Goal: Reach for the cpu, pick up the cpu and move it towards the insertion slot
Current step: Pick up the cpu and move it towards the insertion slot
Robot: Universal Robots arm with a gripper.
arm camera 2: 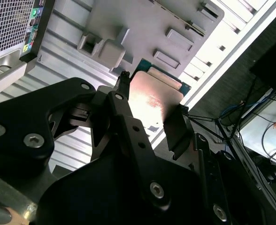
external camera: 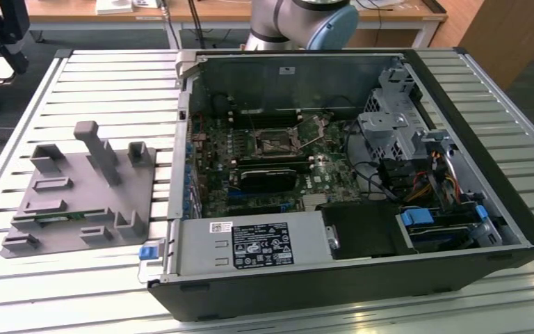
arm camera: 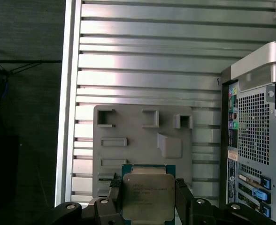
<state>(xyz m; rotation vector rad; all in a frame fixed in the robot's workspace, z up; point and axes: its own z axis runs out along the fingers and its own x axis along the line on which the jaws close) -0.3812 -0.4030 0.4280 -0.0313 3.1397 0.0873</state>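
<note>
Over the grey plastic holder (arm camera: 142, 140) is where the gripper (arm camera: 148, 190) hangs, and both wrist views agree on the main thing: its two black fingers (arm camera: 114, 190) are clamped on opposite edges of the cpu (arm camera: 147, 197). The chip is flat between them with its silvery lid facing the first wrist camera, a bit of green board edge peeking out. In the second wrist view the cpu (arm camera 2: 154, 98) catches a warm glare, the gripper (arm camera 2: 153, 93) pinches it the same way, and the holder (arm camera 2: 142, 28) sits well behind it, so the chip looks lifted off rather than resting in a pocket.

Exterior view for the layout: the holder (external camera: 72, 209) lies on the slatted metal table (external camera: 63, 90) at about 9 o'clock from the open PC case (external camera: 341, 285). A thin green memory stick (external camera: 60, 217) is tucked in the holder near its 6 o'clock edge. The insertion slot (external camera: 274, 145) is on the motherboard, roughly 10 o'clock from the middle of the case, with a dark centre and a silver frame around it. The power supply (external camera: 248, 247) fills the case's 7 o'clock corner, and the arm base (external camera: 304, 24) stands at 12 o'clock behind the case. The cpu is by the holder, well apart from the slot.
</note>
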